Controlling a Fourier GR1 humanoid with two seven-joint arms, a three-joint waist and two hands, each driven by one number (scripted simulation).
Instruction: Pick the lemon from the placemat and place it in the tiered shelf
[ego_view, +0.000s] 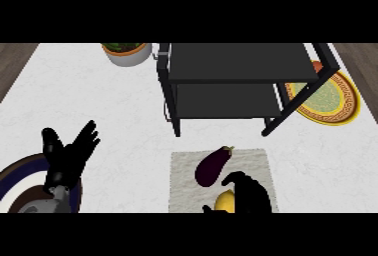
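The counter (88, 110) is a pale, white-grey marbled top that fills most of the head view, and past its left and right edges strips of dark wood-toned floor show at the upper corners. Near the middle of the lower half lies a light grey placemat (188, 192), rectangular and lightly textured, and on it rests a dark purple eggplant (212, 165), lying on a slant with its stem end toward the upper right. The lemon (224, 201) sits on the same placemat just below the eggplant, toward the mat's near edge; only a yellow patch of it shows. The right hand (247, 192) comes up from the lower edge and arches over the lemon with its fingers curled down around it, hiding its right side (whether the fruit is lifted off the mat cannot be told). Beyond the mat, well apart from the lemon, stands the tiered shelf (236, 62), a black frame with dark flat levels, both bare of fruit. Just behind its right leg a yellow and green patterned plate (332, 100) lies partly tucked under the frame. At the top left a white pot with a green plant (127, 52) stands beside the shelf. The left hand (68, 157) rests at the lower left with fingers spread and pointing up, above a dark blue-rimmed plate (15, 182).
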